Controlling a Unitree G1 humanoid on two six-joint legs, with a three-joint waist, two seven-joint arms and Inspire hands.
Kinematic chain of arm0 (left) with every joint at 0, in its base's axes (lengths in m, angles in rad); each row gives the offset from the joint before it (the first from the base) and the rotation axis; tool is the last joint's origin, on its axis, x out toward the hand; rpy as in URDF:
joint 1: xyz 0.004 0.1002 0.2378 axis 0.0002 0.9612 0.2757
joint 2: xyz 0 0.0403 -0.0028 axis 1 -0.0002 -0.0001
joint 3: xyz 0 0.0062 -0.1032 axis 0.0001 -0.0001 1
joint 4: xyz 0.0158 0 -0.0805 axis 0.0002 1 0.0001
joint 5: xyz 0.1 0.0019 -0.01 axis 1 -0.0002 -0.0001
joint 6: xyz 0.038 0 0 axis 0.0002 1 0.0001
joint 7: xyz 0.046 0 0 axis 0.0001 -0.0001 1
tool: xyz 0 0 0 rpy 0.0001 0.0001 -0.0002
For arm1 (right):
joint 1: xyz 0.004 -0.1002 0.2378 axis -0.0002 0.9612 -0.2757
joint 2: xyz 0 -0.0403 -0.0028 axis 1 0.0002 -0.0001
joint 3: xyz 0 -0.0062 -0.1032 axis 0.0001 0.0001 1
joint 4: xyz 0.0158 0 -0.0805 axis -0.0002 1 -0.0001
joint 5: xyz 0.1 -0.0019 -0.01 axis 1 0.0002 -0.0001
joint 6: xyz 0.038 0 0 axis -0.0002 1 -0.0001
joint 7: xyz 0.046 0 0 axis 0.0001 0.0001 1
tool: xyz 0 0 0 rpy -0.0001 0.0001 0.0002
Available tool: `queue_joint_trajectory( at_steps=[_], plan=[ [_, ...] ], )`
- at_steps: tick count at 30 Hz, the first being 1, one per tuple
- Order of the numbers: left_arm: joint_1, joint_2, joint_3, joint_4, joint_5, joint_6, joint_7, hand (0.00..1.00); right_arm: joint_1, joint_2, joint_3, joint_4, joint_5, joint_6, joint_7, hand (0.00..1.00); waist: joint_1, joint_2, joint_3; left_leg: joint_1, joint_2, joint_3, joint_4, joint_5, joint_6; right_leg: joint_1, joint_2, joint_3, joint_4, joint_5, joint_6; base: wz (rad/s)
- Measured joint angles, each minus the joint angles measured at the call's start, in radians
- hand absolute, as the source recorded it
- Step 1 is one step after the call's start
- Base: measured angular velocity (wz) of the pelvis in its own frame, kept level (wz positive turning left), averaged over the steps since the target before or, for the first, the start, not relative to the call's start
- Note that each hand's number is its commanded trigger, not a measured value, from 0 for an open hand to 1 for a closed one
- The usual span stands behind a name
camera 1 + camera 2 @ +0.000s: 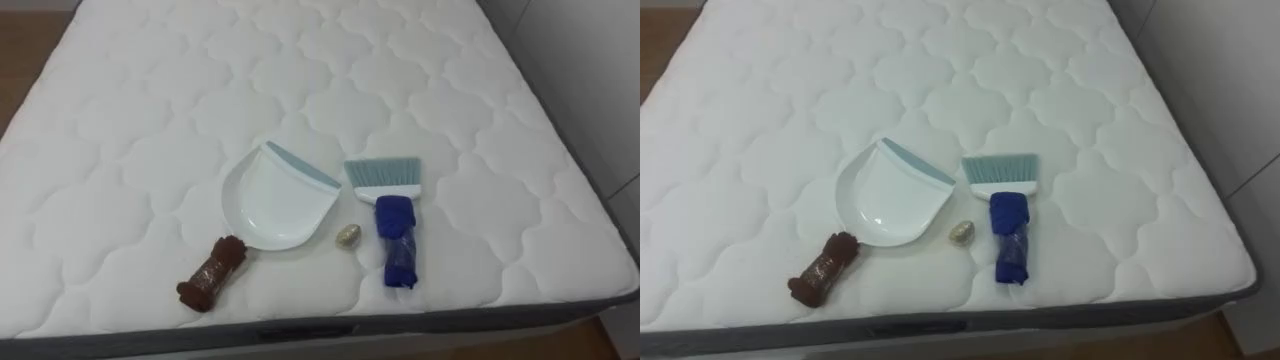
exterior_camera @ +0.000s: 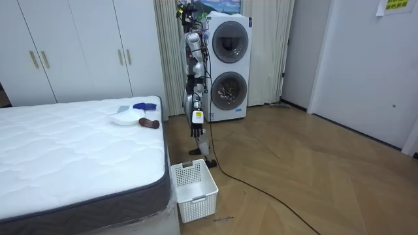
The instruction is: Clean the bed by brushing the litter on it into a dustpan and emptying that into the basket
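A white quilted bed (image 1: 150, 90) is seen from above, with its near edge at the bottom of the eye views. Close to that edge, a small crumpled beige scrap (image 1: 348, 236) is laid on the mattress, between a dustpan and a brush and apart from both. The white dustpan (image 1: 265, 205) is set flat to the scrap's left, its grey-edged lip turned towards the upper right. Its handle, wrapped in brown (image 1: 212, 275), is pointed towards the lower left. To the scrap's right the brush (image 1: 390, 215) is laid flat, with its pale blue bristles (image 1: 383, 172) directed away from the near edge and its handle wrapped in dark blue.

In the room view the robot is shown standing upright beside the bed's far corner, facing the mattress where the three things are gathered. Its left hand (image 2: 198, 127) is hung at its side, well apart from them; whether the fingers are spread or curled cannot be told. A white slatted basket (image 2: 194, 189) is stood on the wooden floor by the bed's nearer corner. Two stacked washing machines (image 2: 228, 65) are seen behind the robot.
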Motion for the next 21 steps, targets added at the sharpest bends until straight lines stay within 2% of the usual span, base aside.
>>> queue_joint_trajectory(
  at_steps=[9,21],
  plan=[
    [-0.003,-0.002,-0.002,0.009,0.000,0.002,-0.023,0.00,0.000,0.000,0.001,0.000,-0.009,0.000,0.026,0.00,0.001,0.003,-0.0002,0.005,0.001,0.005,0.000,0.000,0.000,0.000,0.000,-0.001,0.004,0.000,0.000,0.00],
    [-0.001,-0.009,0.000,0.026,-0.006,0.008,-0.031,0.00,0.000,0.000,0.006,0.000,-0.009,0.000,0.036,0.00,0.001,-0.004,0.0015,0.009,0.001,0.008,-0.001,0.000,0.000,0.000,-0.001,0.000,0.004,0.000,0.000,0.00]
  ],
)
